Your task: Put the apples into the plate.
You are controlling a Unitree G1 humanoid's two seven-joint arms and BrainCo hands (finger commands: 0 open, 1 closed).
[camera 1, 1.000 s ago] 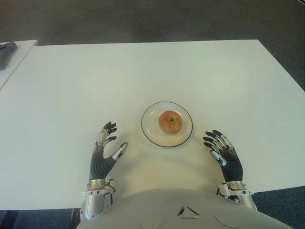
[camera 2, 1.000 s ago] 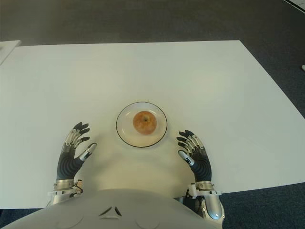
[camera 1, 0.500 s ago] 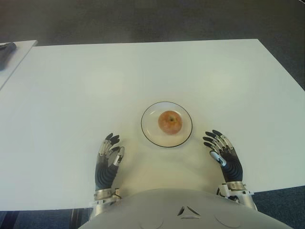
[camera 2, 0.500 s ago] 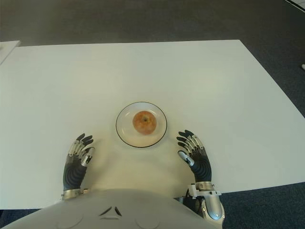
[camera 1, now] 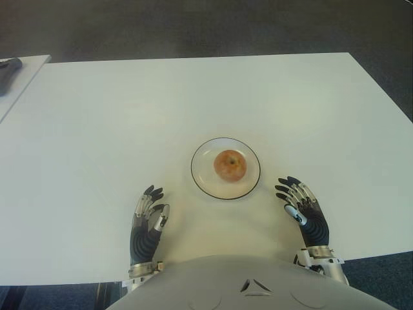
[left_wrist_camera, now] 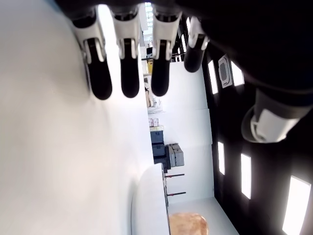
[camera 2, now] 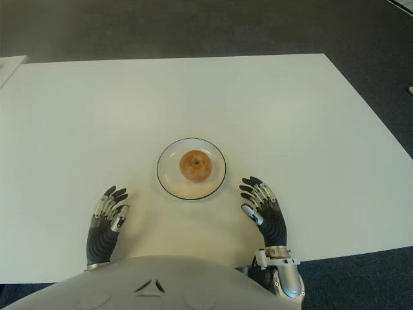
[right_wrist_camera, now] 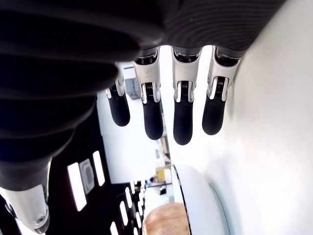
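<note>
One reddish-yellow apple (camera 1: 230, 165) sits upright in the middle of a white plate (camera 1: 202, 179) with a thin dark rim, near the table's front centre. My left hand (camera 1: 148, 217) shows to the plate's front left, fingers straight and holding nothing. My right hand (camera 1: 300, 206) shows to the plate's front right, also with fingers extended and empty. In the left wrist view the plate (left_wrist_camera: 149, 205) and apple (left_wrist_camera: 188, 223) appear beyond the fingers (left_wrist_camera: 128, 73). The right wrist view shows the same plate (right_wrist_camera: 200, 205) and apple (right_wrist_camera: 166, 220) past its fingers (right_wrist_camera: 181, 117).
The white table (camera 1: 193, 97) stretches wide behind the plate. A dark object (camera 1: 8, 66) lies on a second white surface at the far left. Dark carpet (camera 1: 206, 26) lies beyond the table's far edge.
My left hand has drawn back toward my body and its thumb has folded in beside the fingers. The right hand, plate and apple have not moved.
</note>
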